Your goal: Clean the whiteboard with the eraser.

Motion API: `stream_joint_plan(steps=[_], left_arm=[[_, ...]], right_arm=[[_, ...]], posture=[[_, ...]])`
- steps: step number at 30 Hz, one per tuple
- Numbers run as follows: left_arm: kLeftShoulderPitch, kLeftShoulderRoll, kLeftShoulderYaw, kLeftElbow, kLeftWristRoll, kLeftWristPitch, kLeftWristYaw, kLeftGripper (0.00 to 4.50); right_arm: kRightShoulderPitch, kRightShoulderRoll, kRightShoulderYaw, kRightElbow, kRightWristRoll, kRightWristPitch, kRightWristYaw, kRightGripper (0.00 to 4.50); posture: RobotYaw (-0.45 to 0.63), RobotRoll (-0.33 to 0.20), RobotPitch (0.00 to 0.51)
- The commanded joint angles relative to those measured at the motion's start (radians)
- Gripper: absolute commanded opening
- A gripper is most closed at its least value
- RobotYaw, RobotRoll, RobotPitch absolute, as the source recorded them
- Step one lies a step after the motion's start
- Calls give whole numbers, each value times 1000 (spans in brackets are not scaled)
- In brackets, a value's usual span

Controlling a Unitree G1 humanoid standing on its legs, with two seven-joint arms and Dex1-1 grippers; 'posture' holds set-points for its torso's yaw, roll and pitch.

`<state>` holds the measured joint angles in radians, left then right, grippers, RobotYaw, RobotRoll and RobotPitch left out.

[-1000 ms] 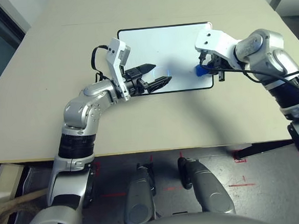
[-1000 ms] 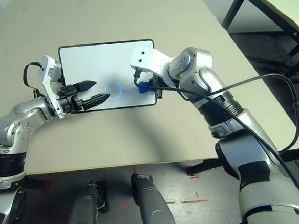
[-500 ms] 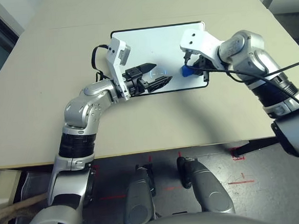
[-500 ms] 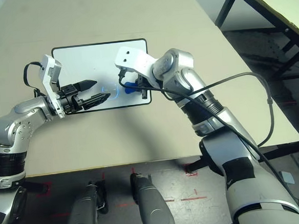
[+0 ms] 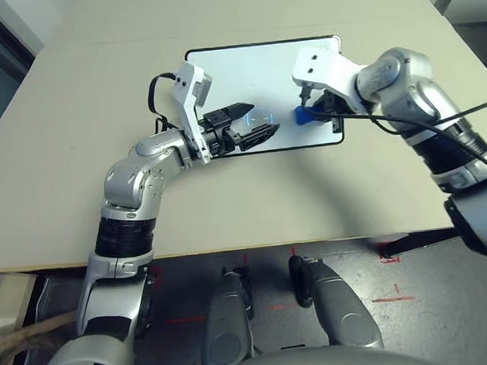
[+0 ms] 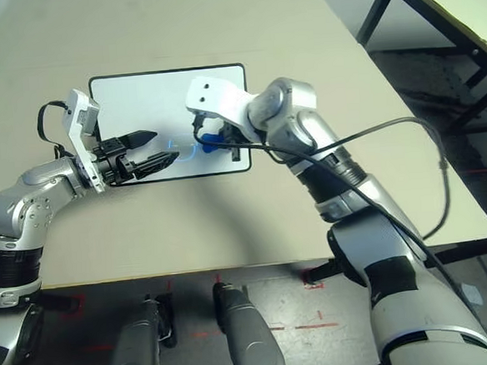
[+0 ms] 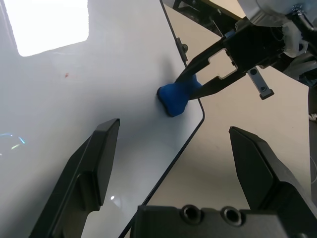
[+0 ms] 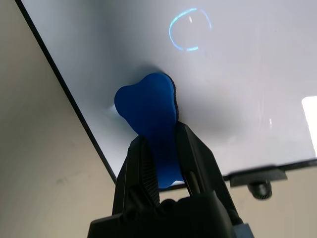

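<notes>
Left gripper (image 5: 254,121) hovered centre-left of the head frame over the near-left part of the board (image 5: 244,70), fingers (image 7: 96,163) spread wide, empty, unchanged in pose across the last second. Stayed put as a mere bystander, clear of the board.

Board lay upper centre of the frame on the table (image 5: 74,144), surface nearly blank: a tiny reddish speck (image 7: 66,75) in the left wrist view, no clear marker strokes elsewhere, bluish ring just a light reflection.

Eraser (image 5: 304,116) sat right of centre, pressed on the board near its near-right corner, pinched at the waist between the narrowed fingers (image 8: 136,173) of the right gripper (image 5: 318,110). Had slid leftward along the board from close to the right edge a second ago, then barely shifted in the last half second. Judged a wiping stroke along the near edge, mostly finished, with little left to clean.
</notes>
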<state>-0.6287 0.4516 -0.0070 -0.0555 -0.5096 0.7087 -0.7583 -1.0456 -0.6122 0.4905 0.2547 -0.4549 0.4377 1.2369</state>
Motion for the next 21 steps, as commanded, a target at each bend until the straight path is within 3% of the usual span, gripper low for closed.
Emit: stream_joint_plan(steps=[1,7,21], left_arm=[[-5,-6,-8,19,7,-9,-6,4500],[-12,-12,-14,30,10,-17,-10,4500],[0,-6,-8,14,6,-12,0,4500]], right_arm=[[42,-34,19,-1,-24,24,18,672],[47,-29,24,-13,-23,38,16,672],[17,81,41,-4,-16,37,-2,672]], posture=[[-147,0,250],[-149,0,251],[-126,0,257]])
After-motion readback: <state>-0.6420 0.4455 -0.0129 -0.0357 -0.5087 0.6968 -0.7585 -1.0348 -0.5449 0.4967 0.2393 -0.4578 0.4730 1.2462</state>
